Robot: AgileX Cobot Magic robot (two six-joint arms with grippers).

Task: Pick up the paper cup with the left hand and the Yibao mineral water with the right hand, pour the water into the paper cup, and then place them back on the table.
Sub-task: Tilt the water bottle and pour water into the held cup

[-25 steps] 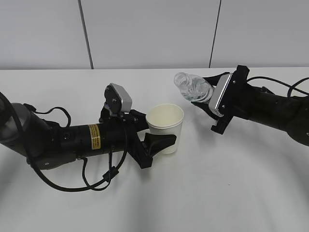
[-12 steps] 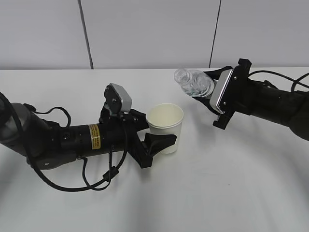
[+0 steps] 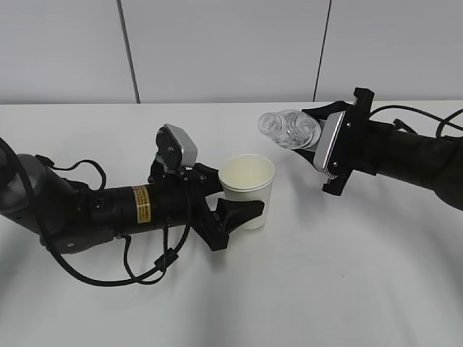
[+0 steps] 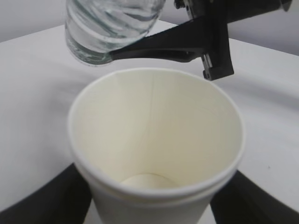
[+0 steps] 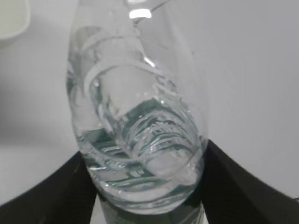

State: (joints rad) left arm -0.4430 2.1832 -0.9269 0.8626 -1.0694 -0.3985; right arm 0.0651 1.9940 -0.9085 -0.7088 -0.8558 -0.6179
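The cream-white paper cup stands upright between the fingers of my left gripper, which is shut on it; in the left wrist view the cup looks empty and dry inside. My right gripper is shut on the clear Yibao water bottle, held tilted on its side above and to the right of the cup, its open neck pointing left. The right wrist view shows the bottle with water inside and a corner of the cup. The bottle's mouth hangs just beyond the cup's far rim.
The white table spreads around both arms. Loose black cables hang from the left arm onto the table. A grey panelled wall runs behind the table's far edge.
My right gripper has lifted slightly and rolled the bottle, its neck now pointing more level to the left. The left gripper and the cup have stayed still.
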